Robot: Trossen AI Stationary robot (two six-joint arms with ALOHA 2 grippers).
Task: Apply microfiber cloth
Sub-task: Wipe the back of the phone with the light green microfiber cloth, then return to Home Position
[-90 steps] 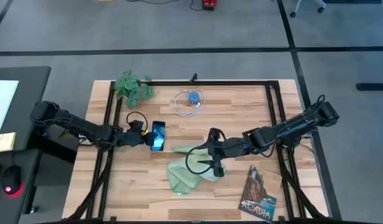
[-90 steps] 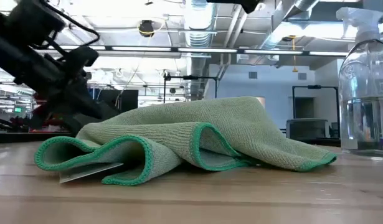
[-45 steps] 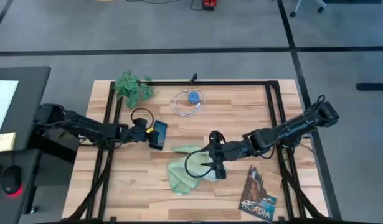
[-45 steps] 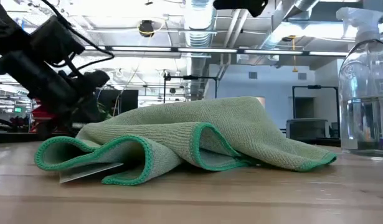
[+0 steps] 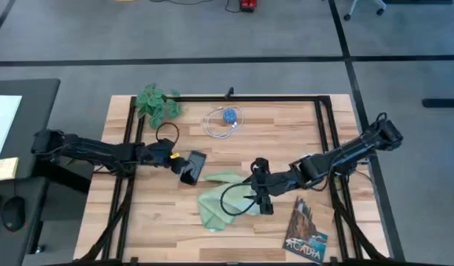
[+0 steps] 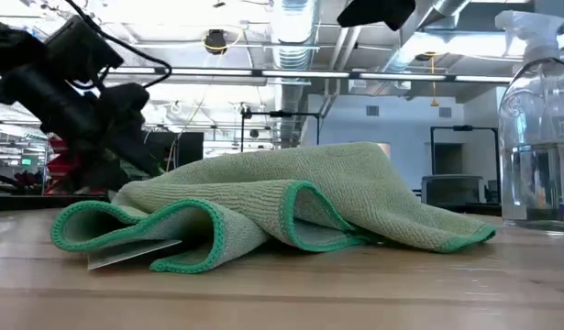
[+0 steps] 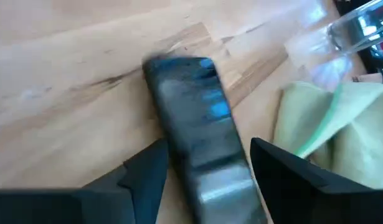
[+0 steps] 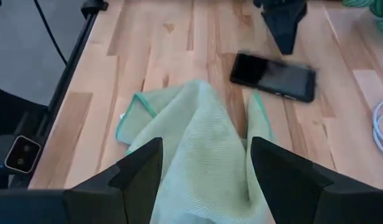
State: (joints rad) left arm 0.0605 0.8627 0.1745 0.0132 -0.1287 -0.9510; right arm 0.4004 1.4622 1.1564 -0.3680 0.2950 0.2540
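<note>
The pale green microfiber cloth (image 5: 218, 203) lies crumpled in soft folds on the wooden table (image 5: 286, 140), near its middle front. A black phone (image 5: 194, 167) lies flat just left of the cloth. My left gripper (image 5: 179, 161) reaches in from the table's left and is open. In the left wrist view the phone (image 7: 191, 106) runs between its two fingers. My right gripper (image 5: 258, 196) is open above the cloth's right part (image 8: 197, 155). In the low view it shows only as a dark shape well above the cloth (image 6: 263, 202), touching nothing. My left gripper has one open finger on either side of the phone's end (image 7: 210, 180), coming in slanted down from the table's left. The phone lies flat on the table. Whether a finger touches the phone's side, I cannot tell: the view is blurred.
A leafy plant (image 5: 156, 103) sits at the far left corner. A white cable with a blue piece (image 5: 225, 118) lies at the far middle. A picture box (image 5: 306, 230) is at the near right, and a clear spray bottle (image 6: 538, 119) stands beside the cloth. Black rails (image 5: 322, 125) frame the table.
My left gripper has gone toward the table's right, toward the cloth. The phone has slid with it toward the cloth and turned on the table. My right gripper has drifted a little toward the near edge. The cloth has kept its shape.
</note>
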